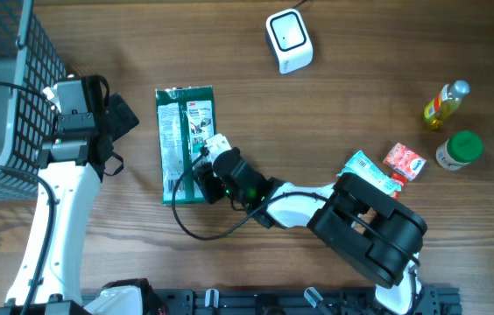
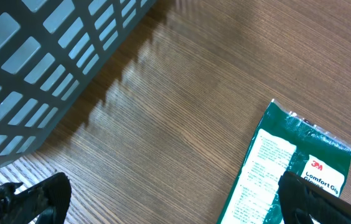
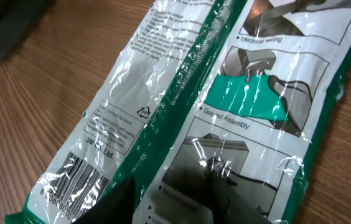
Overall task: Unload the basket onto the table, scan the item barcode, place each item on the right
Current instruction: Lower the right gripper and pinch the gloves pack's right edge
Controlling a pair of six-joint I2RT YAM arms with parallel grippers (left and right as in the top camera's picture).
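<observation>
The pack [image 1: 181, 122] is a flat green bag in shiny film, and it lies on the table [image 1: 361, 96] left of the middle, with its long side running away from the robot.

The right gripper [image 1: 205, 171] is down on its near end. In the right wrist view the two dark fingers [image 3: 121, 198] stand a narrow way apart on the film, but I cannot tell whether they pinch it or only touch it. The barcode [image 3: 79, 177] is just beside them, on the near corner of the pack and facing up.

I judge that the pack is light and soft. The film looks slippery and wrinkled, so it will bend and may slide when it is lifted. A good place to hold is an edge or the sealed end, away from the barcode, so that the fingers do not cover it.

The right arm reaches low across the table from the right, its wrist tilted down toward the pack. The scanner [image 1: 288, 39] stands well apart, at the far side.

The left gripper [image 1: 120, 131] has wide jaws and holds nothing. It hangs between the basket [image 1: 2, 87] and the pack, near the pack's far left edge.
</observation>
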